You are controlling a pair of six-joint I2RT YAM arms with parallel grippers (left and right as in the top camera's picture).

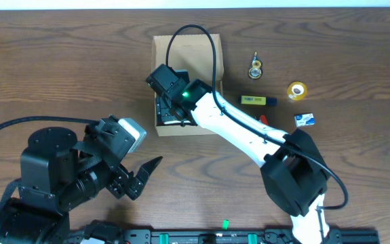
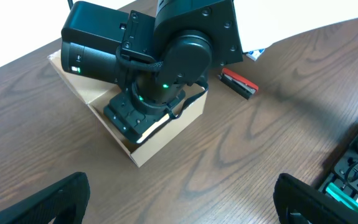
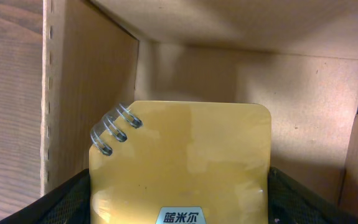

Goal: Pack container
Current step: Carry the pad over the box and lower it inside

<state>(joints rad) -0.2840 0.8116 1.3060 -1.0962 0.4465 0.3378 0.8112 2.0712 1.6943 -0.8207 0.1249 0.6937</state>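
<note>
Right pincer [image 3: 179,180] is down inside the box [image 1: 195,51], the arm reaching in over the box's right wall. Its fingers [image 3: 73,199] sit against both sides of a yellow pad [image 3: 185,155], jaws fairly wide with the pad gripped between them. The pad stands in the box's inner space with the far wall just beyond its top edge. A wire coil [image 3: 113,127] sits at the pad's upper left corner, close to the box's left wall. There's a blue label at the pad's lower edge, cut off by the frame.

The box lies on the worktop [image 1: 59,61], lid flap thrown back on its far side, tan and plain. From the left wrist view, a sliver of yellow shows under the pincer body, inside the box's near corner.

Left pincer [image 2: 182,196] hangs well apart from the box, off its near-left corner, jaws spread as wide as they go and gripping nothing, bare wood between the fingers.

Right of the box, some loose items. A small brass piece [image 1: 255,66] lies level with the flap. A yellow tape roll [image 1: 297,90] sits farther out. A yellow-and-blue bar [image 1: 258,100] lies just off the box's right wall. A little blue-and-white carton [image 1: 305,120] lies past that, on the near side. A red-and-black piece [image 2: 238,82] peeks out beside the right arm, near the box's right corner. What it is, I can't tell.
</note>
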